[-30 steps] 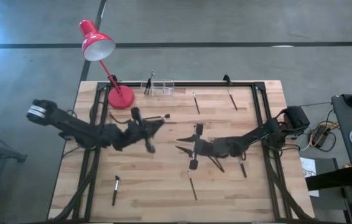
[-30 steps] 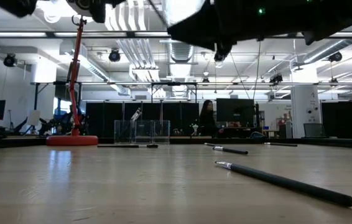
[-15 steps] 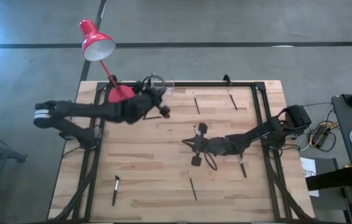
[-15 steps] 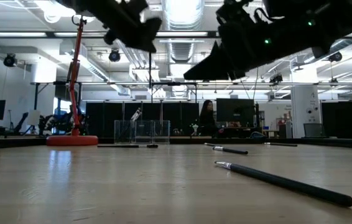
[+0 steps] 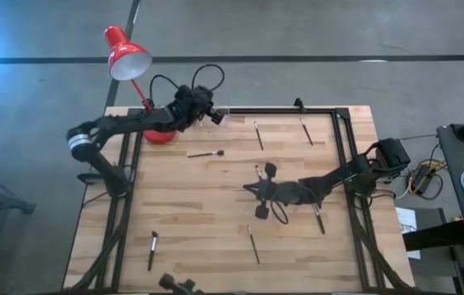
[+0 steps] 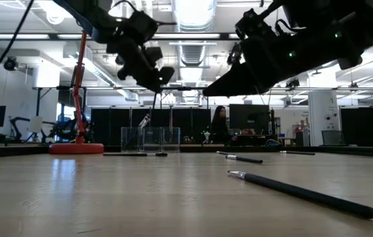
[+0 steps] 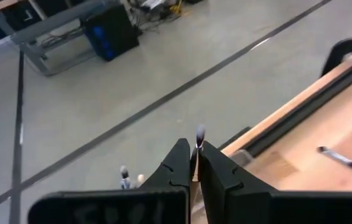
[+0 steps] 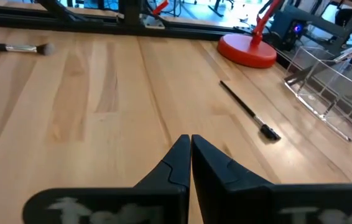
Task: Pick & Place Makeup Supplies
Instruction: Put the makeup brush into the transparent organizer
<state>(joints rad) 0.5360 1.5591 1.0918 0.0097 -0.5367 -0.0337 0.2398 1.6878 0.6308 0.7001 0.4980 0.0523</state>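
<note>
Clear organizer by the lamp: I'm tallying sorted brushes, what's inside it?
Two brushes lean inside the clear organizer. The left pincer, gripping another brush, hides part of it from above.

Bright, even overhead light in the high view; a pale blue glare at the upper left corner on the floor. Low view: ceiling lights (image 6: 193, 12) blown out to white, both arms reduced to dark silhouettes against them, a soft sheen on the table (image 6: 107, 197) near the camera, near planks out of focus. Left wrist view slightly soft, floor evenly lit. Right wrist view warm, shadows faint.
</note>
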